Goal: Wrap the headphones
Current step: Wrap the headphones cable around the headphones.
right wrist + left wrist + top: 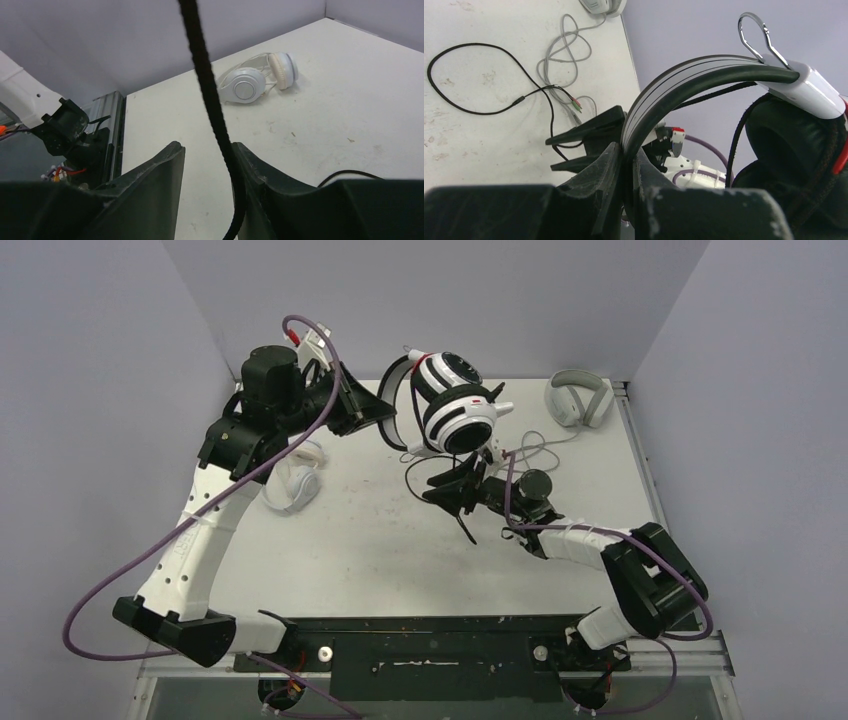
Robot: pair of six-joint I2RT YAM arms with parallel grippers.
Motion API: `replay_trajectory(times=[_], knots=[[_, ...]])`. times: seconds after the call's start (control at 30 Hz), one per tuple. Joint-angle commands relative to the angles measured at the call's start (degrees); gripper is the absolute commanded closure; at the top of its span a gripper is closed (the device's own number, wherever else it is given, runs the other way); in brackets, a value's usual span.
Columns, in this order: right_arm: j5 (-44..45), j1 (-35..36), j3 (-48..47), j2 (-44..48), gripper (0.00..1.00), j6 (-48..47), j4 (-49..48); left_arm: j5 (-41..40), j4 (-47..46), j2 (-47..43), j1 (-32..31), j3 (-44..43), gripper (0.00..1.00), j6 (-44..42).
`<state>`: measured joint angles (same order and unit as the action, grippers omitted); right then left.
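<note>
The black-and-white headset (455, 400) hangs in the air over the back of the table. My left gripper (626, 149) is shut on its headband (689, 80), with a black ear cushion (794, 150) to the right. The headset's black cable (210, 100) drops between the fingers of my right gripper (207, 146), which stands open just below the headset (450, 502); the cable lies against the right finger (250, 160). More black cable loops on the table (474, 75). The small white headphones (295, 480) lie on the table by my left arm and show in the right wrist view (255, 82).
A light grey over-ear pair (578, 398) sits at the back right corner, its grey cable (564, 55) tangled on the table toward the middle. Walls close the table on three sides. A metal rail (640, 460) runs along the right edge.
</note>
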<state>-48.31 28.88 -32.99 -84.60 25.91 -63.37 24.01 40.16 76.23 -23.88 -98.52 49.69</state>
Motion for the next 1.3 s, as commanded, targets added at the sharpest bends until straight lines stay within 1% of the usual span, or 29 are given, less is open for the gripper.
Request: replay_trajectory(times=[0.0,0.13,0.33,0.53,0.7,0.8,0.93,1.03,1.1,1.17,1.27], knots=[[1.02,2.91,-1.26,1.96,0.62,-2.49,-1.89,-1.13,-6.57,-0.38,0.99,-4.09,1.0,4.1],[1.73,5.88,-0.9,4.17,0.62,-2.59,-0.4,-3.9,-8.72,-0.61,2.3,-2.73,1.0,6.26],[3.68,10.71,-0.06,9.58,0.61,-4.64,4.72,-6.88,-13.24,0.24,3.98,-1.09,1.0,8.78],[5.49,15.07,-0.63,13.42,0.61,-4.81,7.75,-11.41,-14.56,0.96,4.1,1.34,1.0,7.61],[4.99,16.3,-2.34,14.8,0.62,-2.67,7.86,-18.71,-15.33,0.36,4.1,4.74,1.0,5.48],[3.38,16.55,-3.86,14.6,0.63,-0.63,7.39,-23.12,-17.08,-0.3,4.01,7.51,1.0,2.17],[3.11,16.58,-5.68,14.5,0.67,1.6,7.23,-30.39,-16.96,-1.06,4.02,10.88,1.0,-2.43],[3.82,16.56,-8.85,14.73,0.71,1.09,12.94,-35.19,-19.06,-2.41,3.74,15.06,1.0,-5.77],[3.93,16.6,-11.56,14.85,0.74,0.27,17.85,-39.8,-20.51,-3.26,2.75,17.21,1.0,-9.37],[3.9,16.56,-14.03,15.17,0.75,-0.77,22.33,-45.51,-21.96,-4.24,0.46,19.15,1.0,-14.06],[5.02,16.24,-17.08,15.66,0.77,-1.91,28.4,-55.38,-27.01,-5.89,-4.69,23.34,1.0,-24.5]])
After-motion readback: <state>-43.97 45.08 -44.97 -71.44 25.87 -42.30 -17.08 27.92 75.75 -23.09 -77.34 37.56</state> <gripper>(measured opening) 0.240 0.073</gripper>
